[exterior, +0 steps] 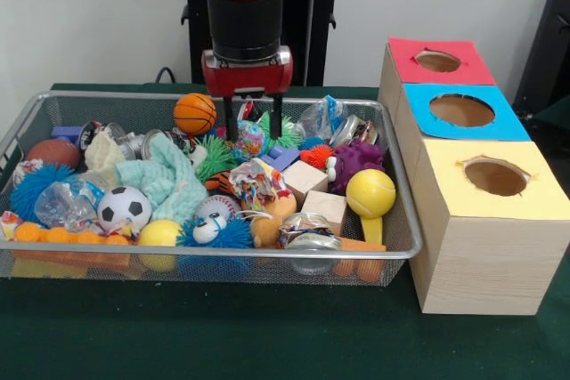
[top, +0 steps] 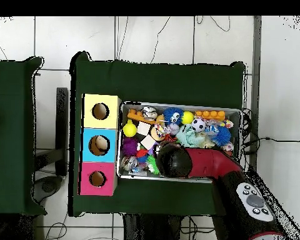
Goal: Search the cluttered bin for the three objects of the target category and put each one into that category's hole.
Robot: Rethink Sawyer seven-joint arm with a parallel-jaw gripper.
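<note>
The silver wire-mesh bin (exterior: 223, 254) is full of toys; it also shows in the overhead view (top: 177, 105). My gripper (exterior: 254, 126) hangs open over the bin's far middle, its fingertips just above a multicoloured ball and a green spiky toy, holding nothing. A tan-orange plush bear (exterior: 264, 227) lies near the front rim. An orange tiger with black stripes (exterior: 220, 184) is partly buried beside the teal cloth. A third plush animal does not show. The red-topped hole (exterior: 437, 60) is on the farthest box; in the overhead view (top: 97, 179) it is left of the bin. The arm hides my gripper there.
The blue-topped hole (exterior: 461, 110) and the yellow-topped hole (exterior: 495, 176) sit on boxes right of the bin. In the bin are a basketball (exterior: 194, 113), soccer ball (exterior: 124, 206), yellow ball (exterior: 370, 193), purple plush (exterior: 356, 162), blue spiky ball (exterior: 36, 186) and wooden blocks (exterior: 305, 180).
</note>
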